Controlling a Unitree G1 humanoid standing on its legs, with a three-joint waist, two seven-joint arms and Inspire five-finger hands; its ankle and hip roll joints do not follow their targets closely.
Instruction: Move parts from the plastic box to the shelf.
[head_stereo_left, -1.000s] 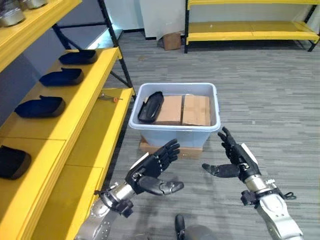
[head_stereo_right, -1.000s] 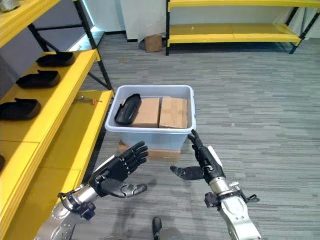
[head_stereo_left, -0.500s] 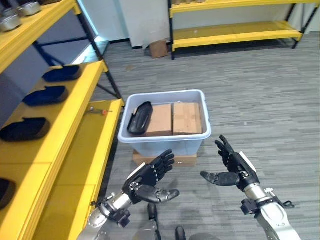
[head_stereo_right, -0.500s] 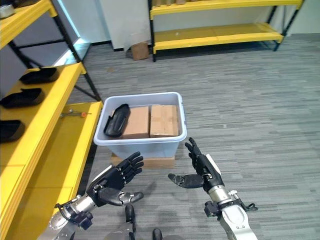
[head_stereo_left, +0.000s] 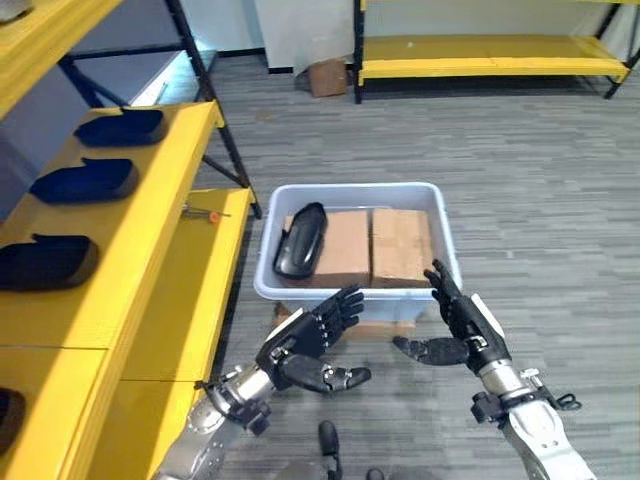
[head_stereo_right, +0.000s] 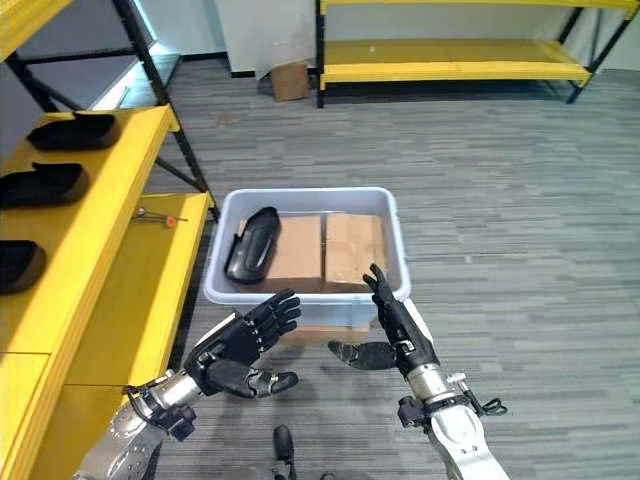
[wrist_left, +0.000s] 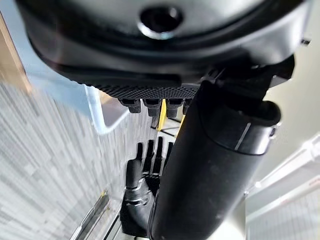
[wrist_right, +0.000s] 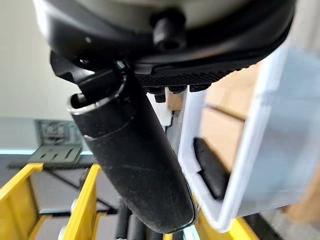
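robot hands before lengthwise part

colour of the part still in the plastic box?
Black part, lying in the pale blue-white plastic box; clearest in the left eye view.

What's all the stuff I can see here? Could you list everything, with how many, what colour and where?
plastic box: one, pale blue-white, on a brown cardboard box ahead of both hands.
black part: one, inside the box, at its left end.
cardboard boxes: two, brown, side by side inside the box.
black parts on shelf: at least three, dark, in a row on the yellow shelf at the left.
small tool: one, red-tipped, on the shelf's lower level.
far shelf: one, yellow, along the back wall.
carton: one, brown, on the floor by the far shelf.
left hand: open, before the box.
right hand: open, at the box's near rim.
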